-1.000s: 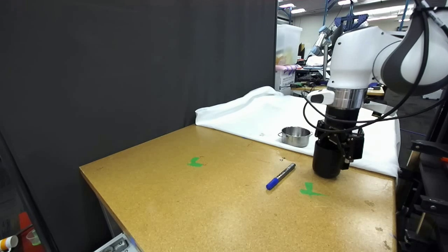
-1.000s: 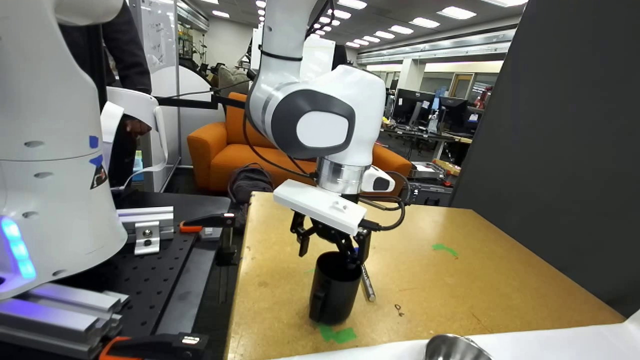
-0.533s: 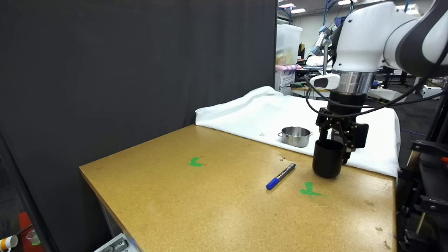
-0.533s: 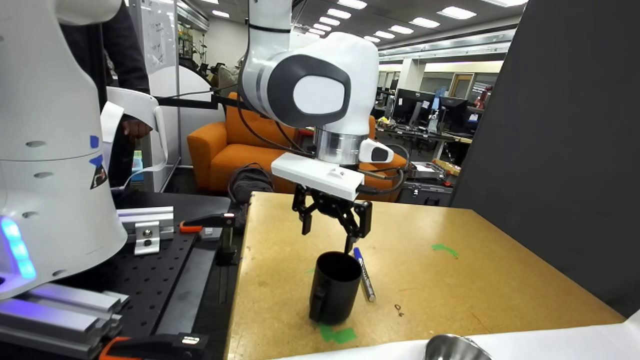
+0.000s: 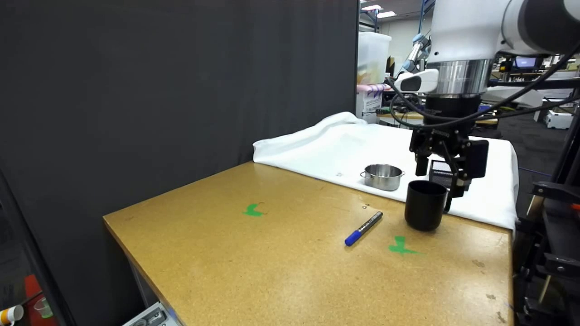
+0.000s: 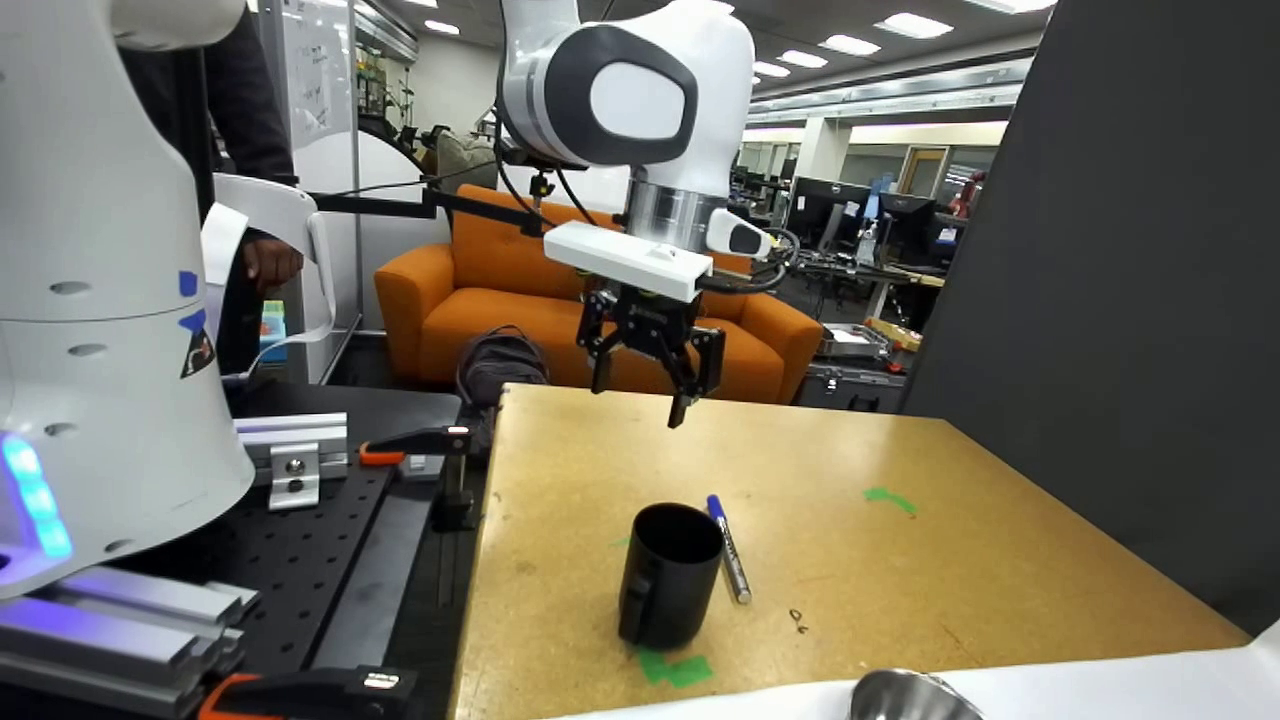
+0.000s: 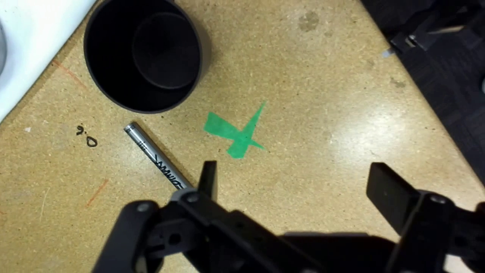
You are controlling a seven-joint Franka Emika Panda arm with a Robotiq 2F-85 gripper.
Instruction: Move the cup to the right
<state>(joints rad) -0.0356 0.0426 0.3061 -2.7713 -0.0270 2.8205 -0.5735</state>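
Note:
The matte black cup [image 5: 425, 207] stands upright on the wooden table near its edge, by the white cloth. In an exterior view [image 6: 668, 590] its handle shows on the near side. In the wrist view the cup [image 7: 166, 49] is at the upper left, seen from above, and looks empty inside. My gripper [image 6: 639, 403] is open and empty, raised well above the table and apart from the cup. In the wrist view the gripper's fingers [image 7: 293, 178] are spread wide at the bottom, with only bare table between them.
A blue-capped marker [image 5: 364, 228] lies beside the cup. Green tape [image 7: 242, 136] marks the table near the cup. A silver metal bowl [image 5: 383, 177] sits on the white cloth [image 5: 326, 140]. A black box [image 5: 440, 171] lies on the cloth behind the gripper. A dark curtain [image 5: 181, 90] borders the table.
My gripper was low at the cup with one finger at its rim. It has risen up and away, open and empty. The cup has stayed in place.

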